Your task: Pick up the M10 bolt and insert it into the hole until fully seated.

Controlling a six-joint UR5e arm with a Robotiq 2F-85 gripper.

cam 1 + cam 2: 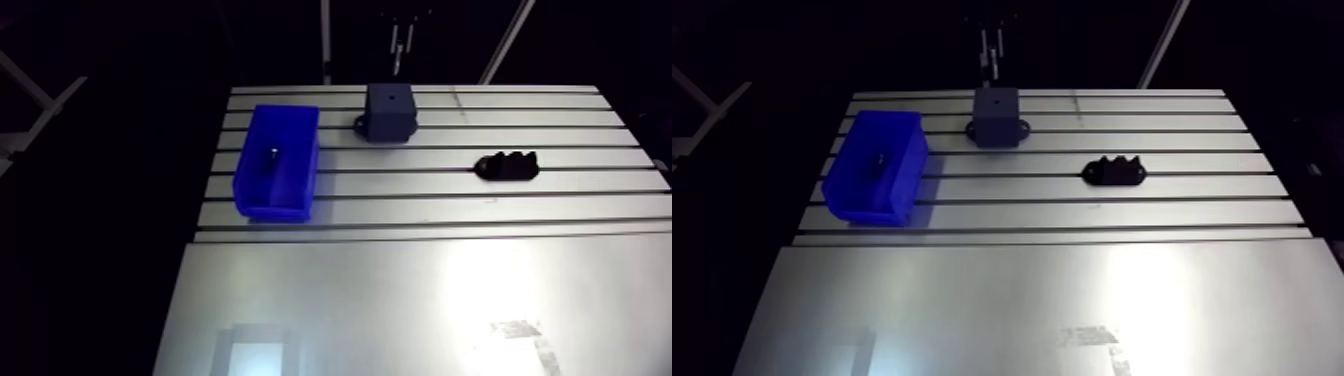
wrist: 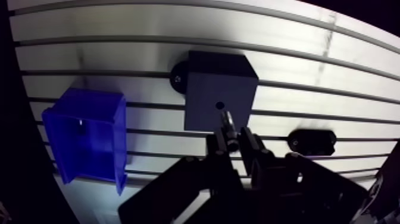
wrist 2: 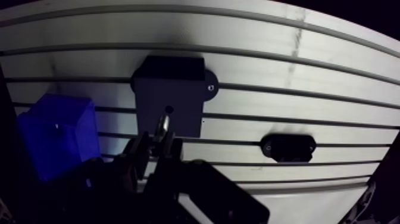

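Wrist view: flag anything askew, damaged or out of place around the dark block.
Nothing stands out. The dark square block sits flat on the slotted aluminium table, its hole clear; the shiny metal bolt is clamped in the jaws, close to it.

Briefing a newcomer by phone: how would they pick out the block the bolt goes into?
On the slotted aluminium table, look between the blue bin and the low black holder, toward the far edge. The dark block there is the only boxy piece with a flat top and a single small hole in it.
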